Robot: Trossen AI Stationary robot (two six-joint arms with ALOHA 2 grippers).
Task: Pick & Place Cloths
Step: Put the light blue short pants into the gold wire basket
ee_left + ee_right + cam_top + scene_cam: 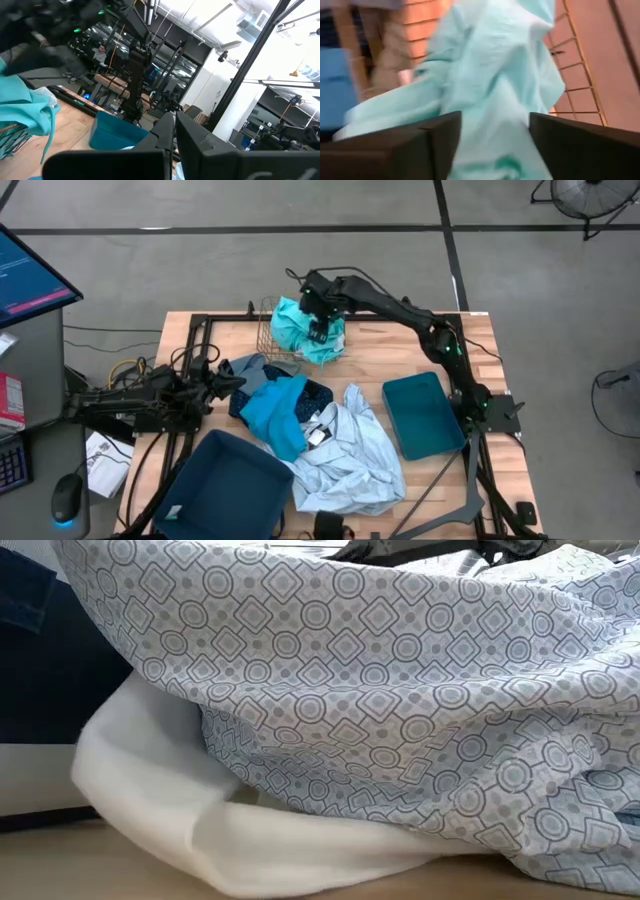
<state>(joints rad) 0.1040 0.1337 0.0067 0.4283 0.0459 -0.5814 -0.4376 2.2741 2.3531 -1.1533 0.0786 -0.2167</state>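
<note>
A turquoise cloth [300, 330] [495, 75] lies draped over the gold wire basket [268, 330] [575, 75] at the table's far side. My right gripper [318, 325] [495, 145] is above it, open, with the cloth running between its fingers. A pile sits mid-table: a bright blue cloth [275, 415], a navy dotted one [318, 395], a grey one [245, 367] and a pale grey-blue patterned one [350, 460] [400, 660] over a white cloth [200, 830]. My left gripper [228, 380] [174, 135] is shut at the pile's left edge. My right gripper is opening to let go of the turquoise cloth, with its open fingers [435, 145] on either side of a hanging fold [495, 125] over the basket's rim. I cannot tell whether the fingers still touch the fabric.
One dark teal bin [425, 415] [110, 132] lies on the table's right side, and another [225, 485] stands at the near left. A monitor [30, 275], a mouse and papers sit off the left edge. The patterned cloth fills the low view.
</note>
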